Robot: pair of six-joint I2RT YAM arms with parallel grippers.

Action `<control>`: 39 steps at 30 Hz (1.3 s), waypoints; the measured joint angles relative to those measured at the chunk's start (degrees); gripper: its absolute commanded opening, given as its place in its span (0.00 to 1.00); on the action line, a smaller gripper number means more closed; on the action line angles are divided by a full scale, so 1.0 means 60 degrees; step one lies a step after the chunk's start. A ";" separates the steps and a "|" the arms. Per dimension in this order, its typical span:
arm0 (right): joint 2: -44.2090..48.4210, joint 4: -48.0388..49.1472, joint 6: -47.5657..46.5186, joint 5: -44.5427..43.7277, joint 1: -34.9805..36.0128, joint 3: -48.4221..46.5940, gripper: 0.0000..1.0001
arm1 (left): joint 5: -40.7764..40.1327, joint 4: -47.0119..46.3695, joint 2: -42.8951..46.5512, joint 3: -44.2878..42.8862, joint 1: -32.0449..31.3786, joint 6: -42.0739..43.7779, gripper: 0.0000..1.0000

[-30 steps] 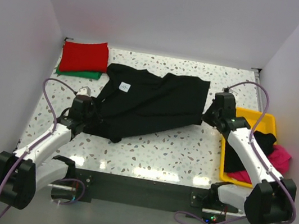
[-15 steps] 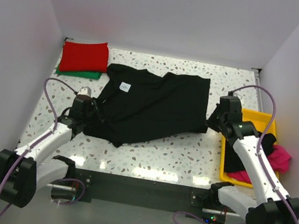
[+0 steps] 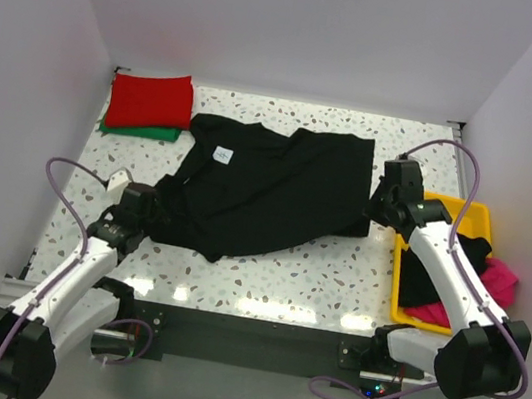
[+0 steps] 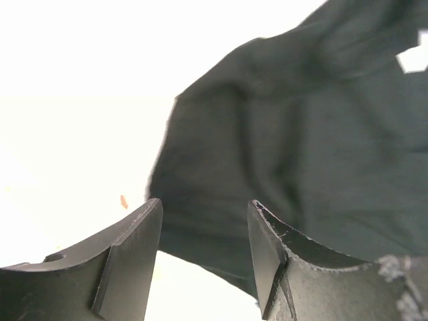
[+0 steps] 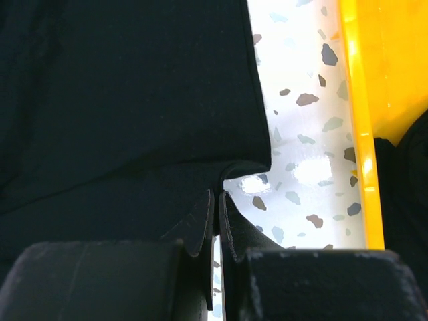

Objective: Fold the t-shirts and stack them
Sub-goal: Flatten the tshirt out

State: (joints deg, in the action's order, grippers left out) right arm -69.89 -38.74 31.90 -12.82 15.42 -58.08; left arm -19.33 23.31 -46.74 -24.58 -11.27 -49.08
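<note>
**Operator:** Report the position of the work item.

**Technician:** The black shirt [image 3: 278,186] lies spread, front down or up I cannot tell, across the middle of the table [image 3: 316,268]. Its white label [image 3: 220,155] faces upward near the collar, toward the left rear. The cloth is wrinkled and not folded.

**Operator:** State of the left gripper?

**Technician:** The left gripper [image 4: 204,206] sits low at the shirt's near-left end. Its jaws stand apart. The wrist view shows a dark fold of cloth just ahead of the fingertips (nothing is clamped between them).

**Operator:** State of the right gripper?

**Technician:** The right gripper [image 5: 215,194] is at the shirt's near-right corner, between the shirt and the tray [image 3: 476,218]. Its jaws are together, pinched on the hem; the cloth edge curls up to meet the fingertips.

**Operator:** Location of the other shirts?

**Technician:** The red shirt [image 3: 150,98] is folded at the rear-left corner of the table. It rests on the green shirt [image 3: 145,131], of which only a strip shows along the near edge. The yellow tray stands at the right side of the table. It contains a second black shirt [image 3: 417,284] and a pink shirt [image 3: 501,282], both loose; the pink one hangs over the tray's right wall.
</note>
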 measured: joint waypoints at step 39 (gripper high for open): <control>0.0000 -0.0466 -0.0182 0.0561 -0.0295 -0.2492 0.00 | 0.0393 0.0178 -0.0984 -0.4069 0.0251 0.0576 0.00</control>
State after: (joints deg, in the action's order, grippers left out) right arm -69.89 -41.54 30.81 -9.45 13.65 -73.03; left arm -16.97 24.38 -52.64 -48.99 -9.76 -45.63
